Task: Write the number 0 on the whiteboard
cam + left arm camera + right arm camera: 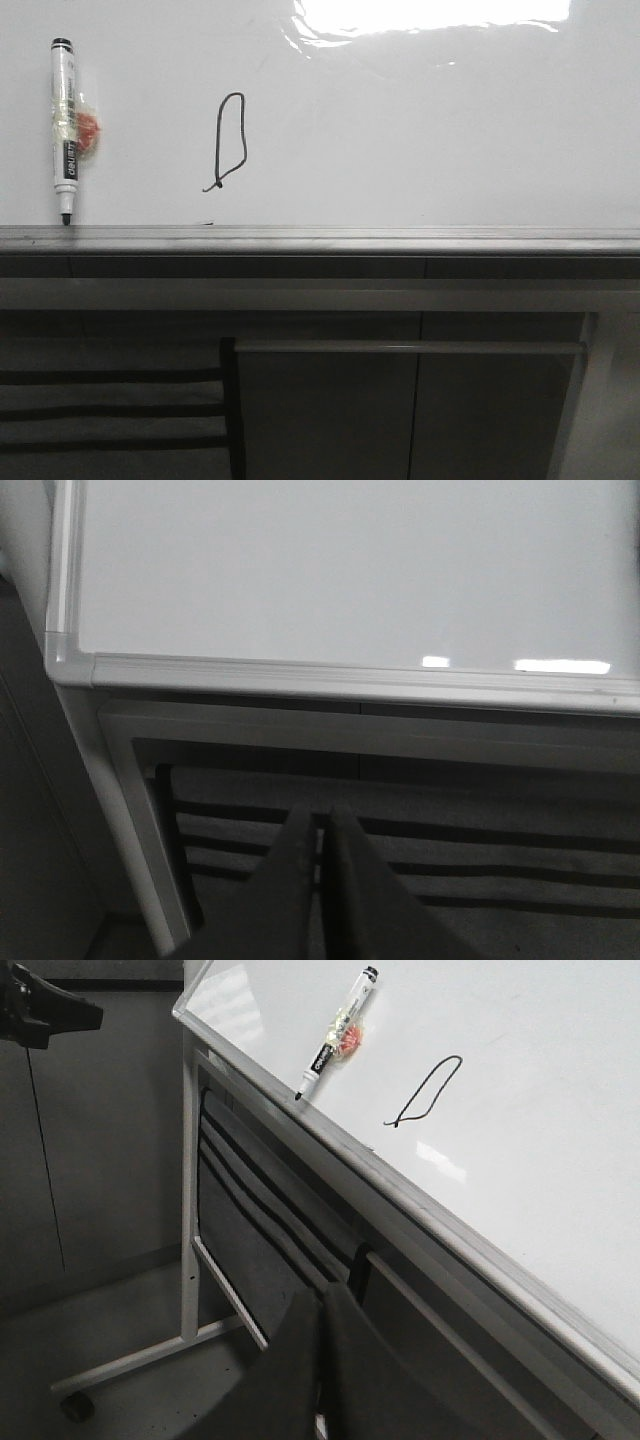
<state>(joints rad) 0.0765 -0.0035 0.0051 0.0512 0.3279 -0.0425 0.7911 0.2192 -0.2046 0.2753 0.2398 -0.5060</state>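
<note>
The thin dark hand-drawn number 0 could be smeared if brushed by the empty, closed left claw or right claw.

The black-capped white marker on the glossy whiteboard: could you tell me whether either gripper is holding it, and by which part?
Nothing is held. The left gripper and right gripper are shut and empty; the black-capped white marker stands on the whiteboard, tip on its rail.

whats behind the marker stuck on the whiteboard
Between the marker and the whiteboard sits a pinkish-orange lump, with clear tape wrapped over the barrel. What the lump is, and how far it extends behind the barrel, is hidden.
</note>
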